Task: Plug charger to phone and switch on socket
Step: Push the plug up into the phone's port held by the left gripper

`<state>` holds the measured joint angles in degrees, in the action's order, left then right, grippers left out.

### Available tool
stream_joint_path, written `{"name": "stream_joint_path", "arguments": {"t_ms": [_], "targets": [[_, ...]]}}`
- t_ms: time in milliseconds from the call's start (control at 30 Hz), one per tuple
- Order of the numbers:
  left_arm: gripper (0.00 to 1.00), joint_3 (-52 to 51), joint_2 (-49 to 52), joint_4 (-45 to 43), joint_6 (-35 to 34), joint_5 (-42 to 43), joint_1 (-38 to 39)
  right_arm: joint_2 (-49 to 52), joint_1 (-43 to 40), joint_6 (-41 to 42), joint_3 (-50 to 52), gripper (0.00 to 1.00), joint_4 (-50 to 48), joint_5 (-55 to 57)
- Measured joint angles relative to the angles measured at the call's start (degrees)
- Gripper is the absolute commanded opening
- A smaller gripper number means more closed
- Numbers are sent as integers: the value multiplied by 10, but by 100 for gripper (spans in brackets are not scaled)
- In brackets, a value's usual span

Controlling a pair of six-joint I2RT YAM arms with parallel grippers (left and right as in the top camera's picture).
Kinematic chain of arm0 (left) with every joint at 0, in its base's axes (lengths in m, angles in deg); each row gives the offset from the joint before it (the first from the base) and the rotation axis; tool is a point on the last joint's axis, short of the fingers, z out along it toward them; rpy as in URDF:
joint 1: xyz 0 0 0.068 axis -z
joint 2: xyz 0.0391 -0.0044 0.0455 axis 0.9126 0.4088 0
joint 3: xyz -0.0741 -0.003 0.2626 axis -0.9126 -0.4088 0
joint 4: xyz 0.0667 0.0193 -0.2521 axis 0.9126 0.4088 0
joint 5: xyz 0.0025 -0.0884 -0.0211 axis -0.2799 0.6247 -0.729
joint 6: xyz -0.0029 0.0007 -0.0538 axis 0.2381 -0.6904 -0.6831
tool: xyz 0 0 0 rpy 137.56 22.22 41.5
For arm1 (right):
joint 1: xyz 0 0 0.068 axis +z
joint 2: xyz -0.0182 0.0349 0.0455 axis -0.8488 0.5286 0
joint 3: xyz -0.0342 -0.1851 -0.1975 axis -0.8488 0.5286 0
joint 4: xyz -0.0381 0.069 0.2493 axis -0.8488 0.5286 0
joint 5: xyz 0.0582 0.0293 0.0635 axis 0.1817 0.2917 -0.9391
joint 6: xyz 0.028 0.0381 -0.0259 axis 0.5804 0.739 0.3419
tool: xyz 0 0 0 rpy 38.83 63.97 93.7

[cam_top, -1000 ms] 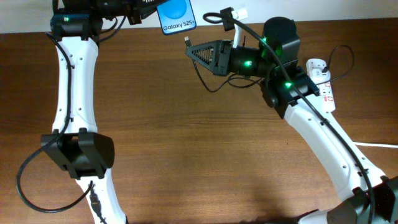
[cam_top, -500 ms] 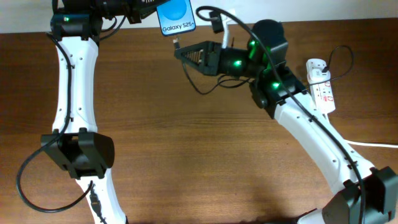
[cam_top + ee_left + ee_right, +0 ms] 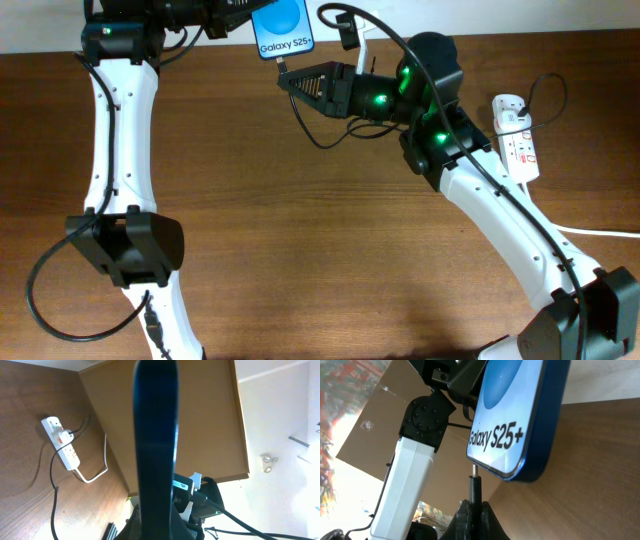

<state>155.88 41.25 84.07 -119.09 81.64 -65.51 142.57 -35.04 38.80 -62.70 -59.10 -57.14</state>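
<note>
The brown table point(image 3: 300, 230) is carrying the socket point(image 3: 518, 140) at two o'clock, right beside the right arm as seen from above. At twelve o'clock the left gripper point(image 3: 240, 14) is clamping the phone point(image 3: 283, 28), its blue screen showing. The right gripper point(image 3: 287, 80) is pinching the charger point(image 3: 475, 485). Its metal tip is pointing at the phone's lower edge from six o'clock, and I can't tell whether the two are touching.

Only readable text: "Galaxy S25+", black on the light blue screen of the phone point(image 3: 283, 27), at the counter's point(image 3: 300, 250) far edge. Red markings on the socket point(image 3: 520, 148), right edge, are too small to read.
</note>
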Motion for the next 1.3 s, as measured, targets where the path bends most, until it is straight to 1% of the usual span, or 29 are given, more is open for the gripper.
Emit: {"name": "stream_joint_path", "arguments": {"t_ms": [800, 967, 1300], "targets": [[0, 0, 0, -14, 0, 0, -1, 1, -19, 8, 0, 4, -2, -14], [0, 0, 0, -54, 0, 7, -1, 3, -19, 19, 0, 4, -14, -14], [0, 0, 0, -54, 2, 10, -1, 6, -19, 25, 0, 4, -25, -16]]}}
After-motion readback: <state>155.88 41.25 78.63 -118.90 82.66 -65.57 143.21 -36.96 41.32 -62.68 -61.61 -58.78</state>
